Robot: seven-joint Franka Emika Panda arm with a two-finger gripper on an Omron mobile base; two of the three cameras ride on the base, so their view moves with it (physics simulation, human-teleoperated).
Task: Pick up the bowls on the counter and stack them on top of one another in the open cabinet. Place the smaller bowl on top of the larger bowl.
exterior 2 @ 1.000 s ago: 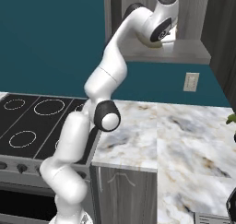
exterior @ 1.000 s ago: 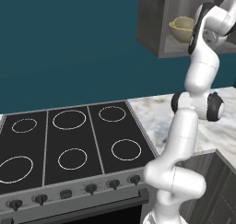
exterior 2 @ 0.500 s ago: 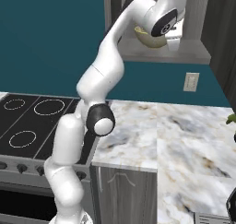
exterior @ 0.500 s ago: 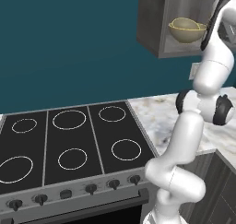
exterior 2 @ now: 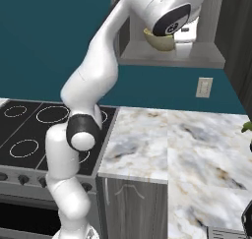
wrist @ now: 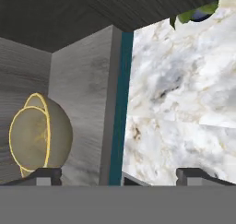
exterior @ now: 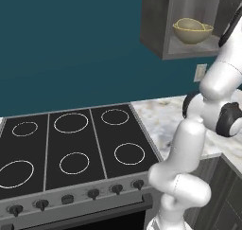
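**Tool released beside the stacked bowls in the cabinet**

Tool (wrist: 118,174) stands wide, fingers (wrist: 44,174) spread at the bottom of the hand view, nothing between them. Grip released.

Nearest the fingers: the stacked bowls. Smaller bowl (wrist: 27,138) sits nested inside the larger bowl (wrist: 55,131); its rim shows as a wide oval jutting out past the larger bowl's rim, which is seen almost edge-on because the hand is rolled. Left fingertip sits close to the larger bowl's lower edge; cannot tell whether it touches.

From the left base view the larger bowl rests upright, the smaller one tipped up on its side in it, on the shelf of the open cabinet (exterior: 156,30), close to its front lip.

Beyond the cabinet's side wall, the marble surface (wrist: 184,94) lies well below, no bowls on it. Something green (wrist: 193,13) shows at its far edge.

Judgement: stacking looks done; remaining step is a clean withdrawal.

Risks:
- Finger near the larger bowl could clip its rim on retreat and drag the stack toward the shelf lip.
- Wrist swinging inside the cabinet could strike the side wall.
- Nudged smaller bowl could tilt further within the larger.
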